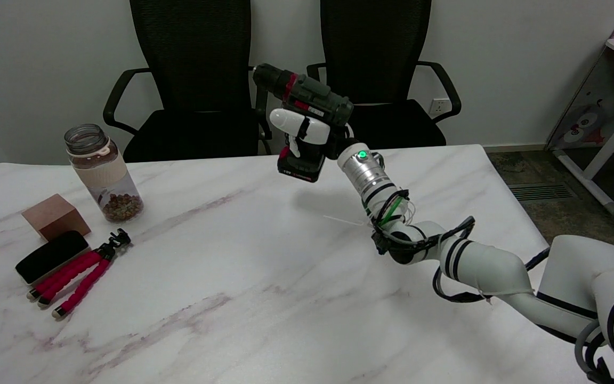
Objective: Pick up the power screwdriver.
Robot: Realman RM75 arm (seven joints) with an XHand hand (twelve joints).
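Power screwdriver [307,101] is off the table [232,298], clear of the marble top, and your right hand [307,133] grasps it around the grip, white fingers [292,120] wrapped across the front just under the dark green body. Working near to far: your right arm [477,272] enters from the lower right corner, bends at a white elbow, and runs up through a silver wrist with a green light lit. Ahead of the wrist the hand carries the tool upright but tilted, chuck pointing up and to the left, black battery base with a red label hanging lowest. A faint shadow lies on the table below it. On the left side you have a red-legged mini tripod [80,272] lying flat, touching a black flat case [51,255]. Just behind the case sits a brown block [55,216], then a clear jar [103,172] with brown bits in the bottom. Beyond the far edge stand two black office chairs [195,80], the tool showing against the gap between them.
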